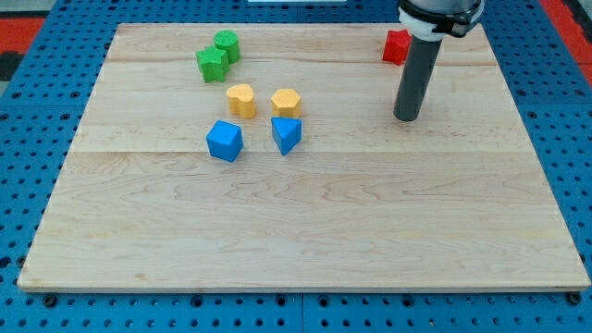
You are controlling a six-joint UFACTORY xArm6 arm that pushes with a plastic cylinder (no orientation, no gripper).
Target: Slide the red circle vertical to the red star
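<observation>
A pale wooden table (305, 231), made of several planks joined side by side with grain running left to right, fills most of the view. It lies on a blue surface (573, 111) dotted with a regular grid of small dark holes, showing on all sides. At the far left corner, a red patch (37, 37) shows in even light.

Board (305, 222): pale wood, visible grain, plank seams. Near top edge: two green blocks (227, 44) (212, 64), one red block (397, 46) toward top-right corner. Mid-left: two yellow (241, 99) (286, 102), two blue (225, 141) (287, 134). Rod dark grey, my tip (407, 118) too. Surround: blue perforated base (573, 139), red at top-left corner.
</observation>
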